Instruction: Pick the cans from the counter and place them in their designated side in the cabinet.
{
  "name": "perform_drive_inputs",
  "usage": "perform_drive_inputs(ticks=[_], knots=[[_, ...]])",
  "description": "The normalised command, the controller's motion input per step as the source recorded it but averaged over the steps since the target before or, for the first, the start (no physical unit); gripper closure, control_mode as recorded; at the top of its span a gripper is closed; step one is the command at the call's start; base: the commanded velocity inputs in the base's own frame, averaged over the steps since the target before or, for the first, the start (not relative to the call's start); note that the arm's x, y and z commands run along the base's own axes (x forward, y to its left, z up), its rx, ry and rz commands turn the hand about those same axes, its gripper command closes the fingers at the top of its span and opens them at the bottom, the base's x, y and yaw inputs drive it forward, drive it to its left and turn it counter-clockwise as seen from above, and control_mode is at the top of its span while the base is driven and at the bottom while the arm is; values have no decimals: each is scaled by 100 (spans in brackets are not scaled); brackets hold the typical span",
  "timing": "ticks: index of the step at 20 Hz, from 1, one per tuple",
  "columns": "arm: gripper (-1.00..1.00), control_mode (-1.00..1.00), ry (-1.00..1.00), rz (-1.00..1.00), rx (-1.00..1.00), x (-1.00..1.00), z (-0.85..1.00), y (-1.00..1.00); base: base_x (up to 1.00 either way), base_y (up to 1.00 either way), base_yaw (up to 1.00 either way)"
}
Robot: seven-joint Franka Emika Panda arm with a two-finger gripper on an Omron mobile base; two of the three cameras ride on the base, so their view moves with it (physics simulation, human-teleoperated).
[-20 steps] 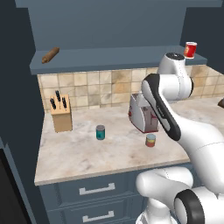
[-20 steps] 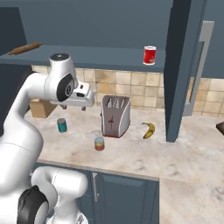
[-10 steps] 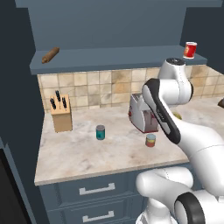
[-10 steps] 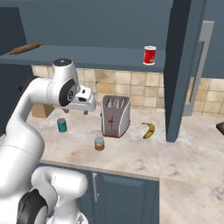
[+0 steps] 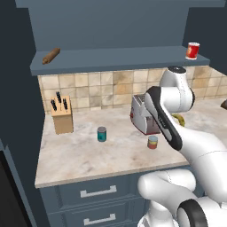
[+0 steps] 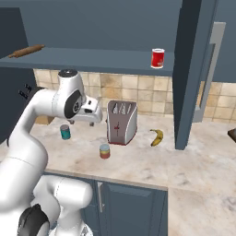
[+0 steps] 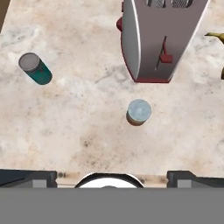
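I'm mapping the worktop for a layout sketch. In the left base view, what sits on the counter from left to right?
Knife block → teal can → toaster → short can.

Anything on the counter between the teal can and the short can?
No. Between the teal can and the short can only bare counter shows in the hand view.

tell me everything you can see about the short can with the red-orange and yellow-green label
The short can with the red-orange and yellow-green label is a small upright cylinder with a flat grey metal top. It stands alone on the beige marbled counter, just in front of the silver toaster with red trim without touching it, below the hand camera. Nothing grips it.
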Motion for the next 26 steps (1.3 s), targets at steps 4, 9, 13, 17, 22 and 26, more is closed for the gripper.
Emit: perform_drive_inputs(ticks=[4,9,13,17,22,26], knots=[[-100,-100,0,-1,0,0,-21,-4,0,0,0],[-100,-100,0,0,0,0,-21,-6,0,0,0],[-100,-100,0,0,0,0,-20,-5,0,0,0],[-100,-100,0,0,0,0,-18,-7,0,0,0],[-100,-100,0,0,0,0,-15,-10,0,0,0],[-100,-100,0,0,0,0,-14,-10,0,0,0]])
